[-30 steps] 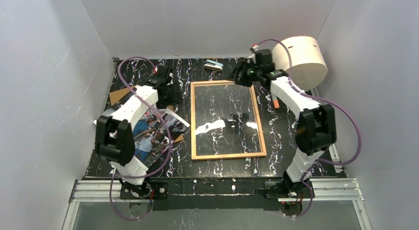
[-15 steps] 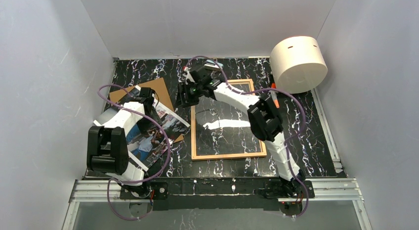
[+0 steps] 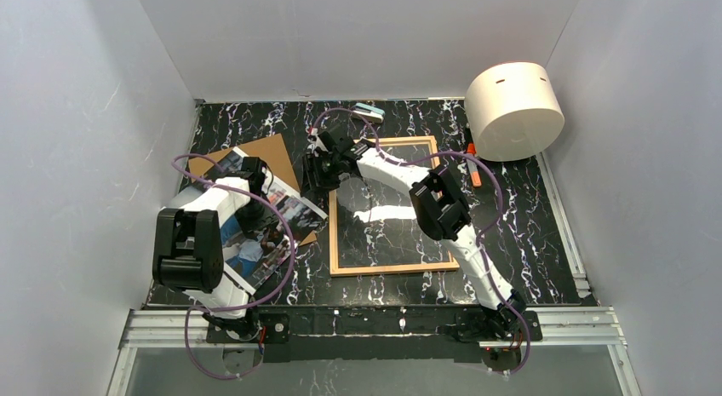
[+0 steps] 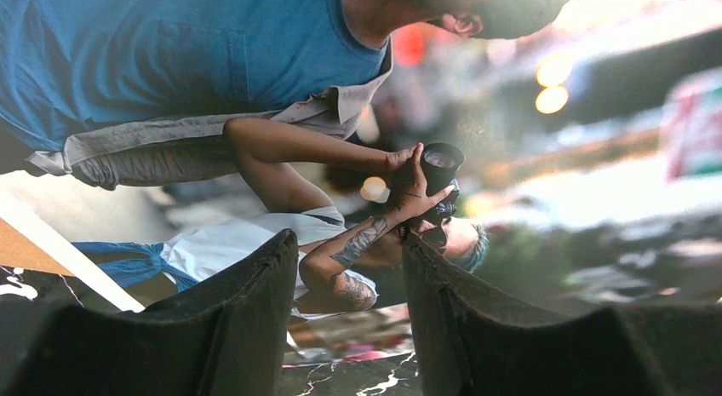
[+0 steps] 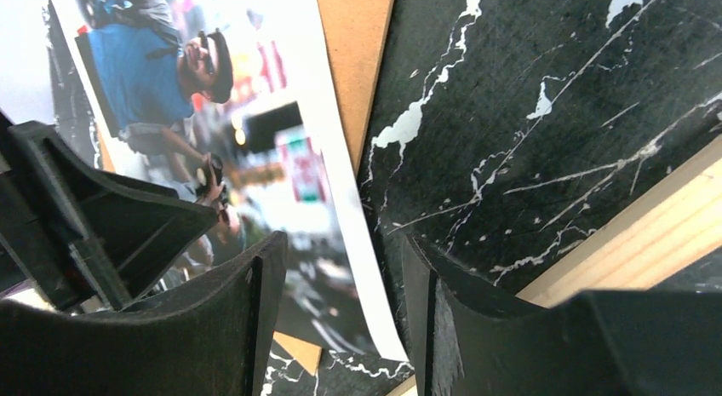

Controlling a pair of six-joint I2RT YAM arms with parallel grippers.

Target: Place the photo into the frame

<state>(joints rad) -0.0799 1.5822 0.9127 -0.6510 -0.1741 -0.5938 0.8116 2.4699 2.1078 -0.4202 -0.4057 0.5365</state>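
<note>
- Black marbled table (image 3: 511, 226), white walls (image 3: 85, 115) around.
- Left gripper (image 4: 347, 243) parted over the photo (image 4: 255, 72), gripping nothing.
- Right gripper (image 5: 345, 247) parted, empty, at photo's edge near the frame (image 5: 630, 234).

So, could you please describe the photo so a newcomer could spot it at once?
Start at the wooden frame lying mid-table, then look just left of it. There, partly on a brown cardboard board, lies the photo: the only colourful sheet, white-bordered, showing people in blue.
</note>
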